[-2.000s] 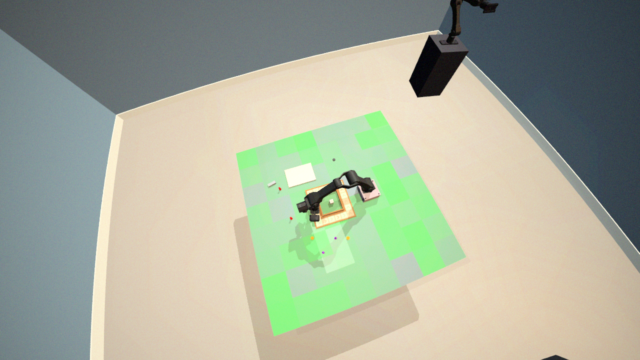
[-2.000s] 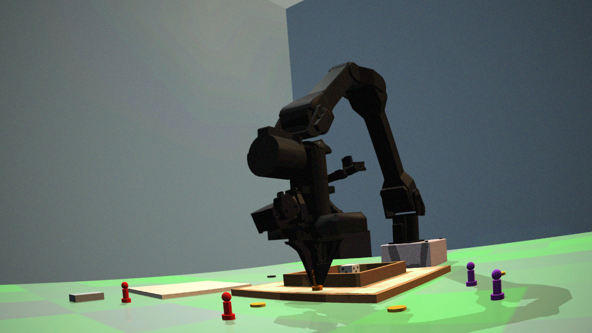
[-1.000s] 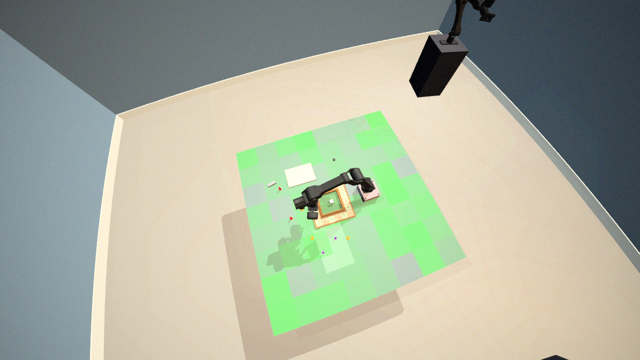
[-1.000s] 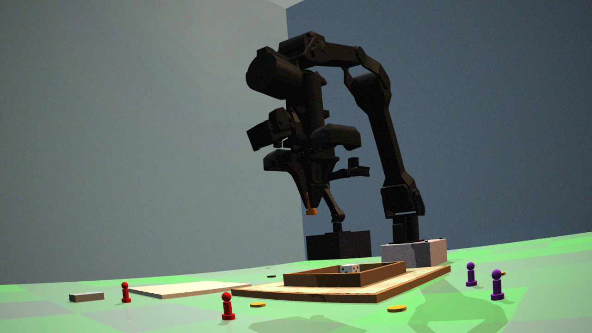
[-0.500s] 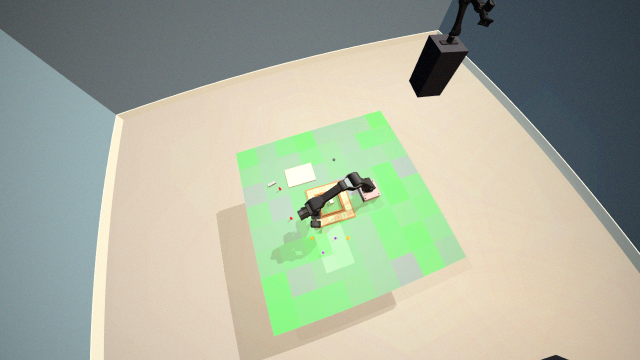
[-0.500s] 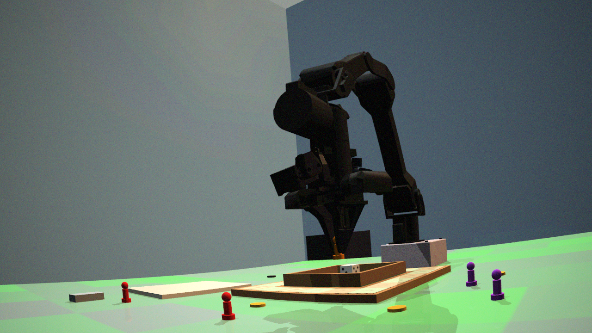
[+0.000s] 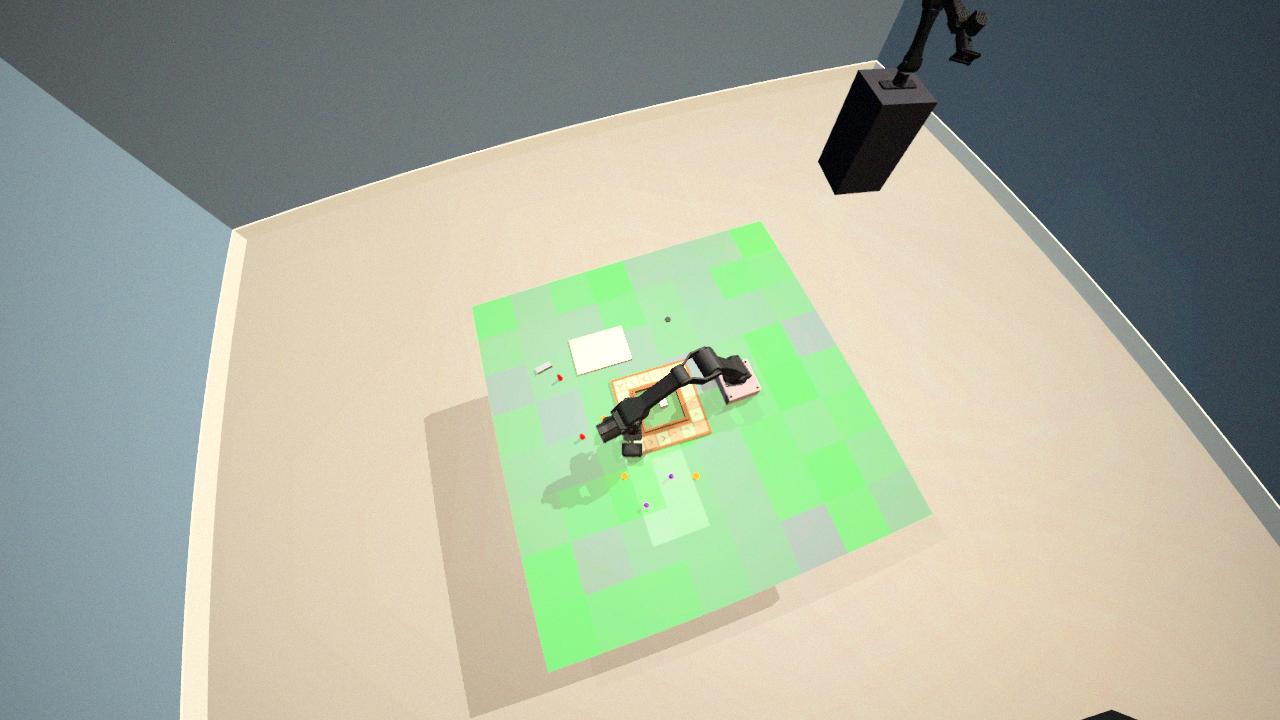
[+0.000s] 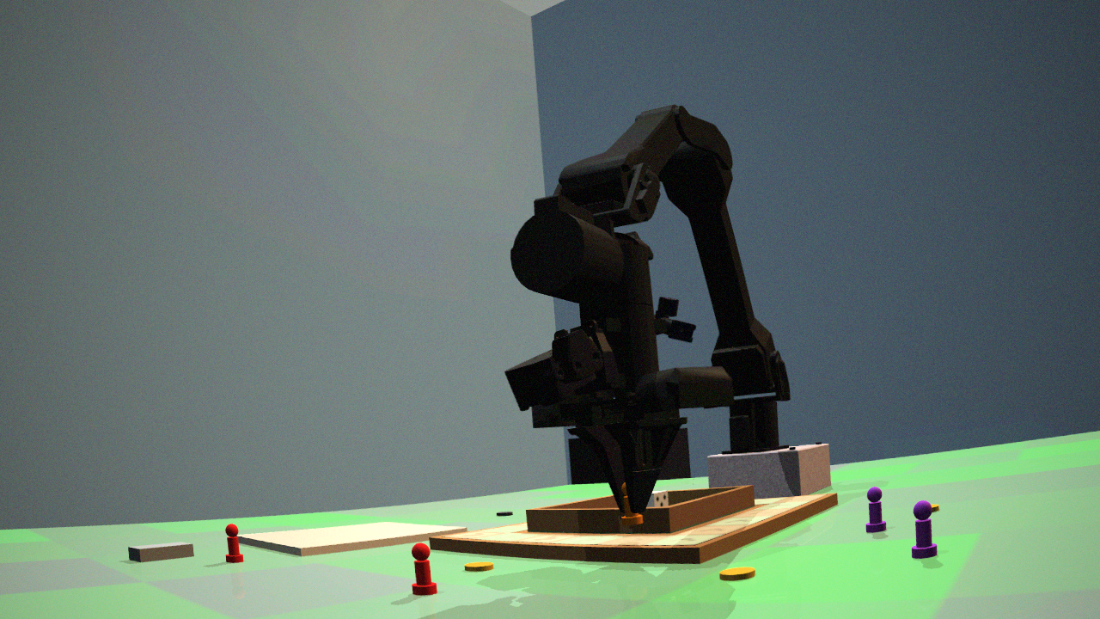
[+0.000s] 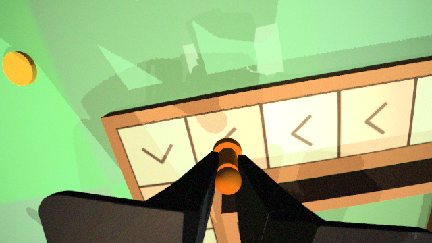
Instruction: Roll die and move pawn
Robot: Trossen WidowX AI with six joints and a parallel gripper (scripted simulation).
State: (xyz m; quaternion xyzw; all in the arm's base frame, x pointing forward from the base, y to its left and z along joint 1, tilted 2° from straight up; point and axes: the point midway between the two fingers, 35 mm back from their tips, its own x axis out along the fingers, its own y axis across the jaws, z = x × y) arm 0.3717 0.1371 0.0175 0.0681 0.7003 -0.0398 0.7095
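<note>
The arm (image 7: 657, 394) (image 8: 723, 254) reaches over the board (image 7: 677, 443) (image 8: 569, 551) (image 9: 236, 96), bringing its gripper (image 7: 631, 437) (image 8: 632, 514) (image 9: 227, 160) low beside the tray (image 7: 666, 426) (image 8: 715, 508) (image 9: 405, 172). The gripper is closed on the orange pawn (image 8: 630, 511) (image 9: 228, 182), fingers on either side of its stem. The pawn is over the ring, seemingly at the square next to a corner in the wrist view; whether its base touches is hard to tell. The die (image 7: 663, 403) (image 8: 660, 499) rests in the tray, its top count too small to read here.

The step in hand looks like setting the pawn down. The square should be checked against the pips first, counting along the arrows from the start square. Then centre the base well inside the dividing lines, keep the stem upright and lower gently until the base sits flat. Pressing harder could shift the board; releasing high could topple the pawn. The tray wall is near, so part the fingers only as far as needed, then lift straight up before swinging away. Give the disc (image 7: 623, 476) (image 8: 736, 573) (image 9: 18, 68) off the corner a wide berth.
</note>
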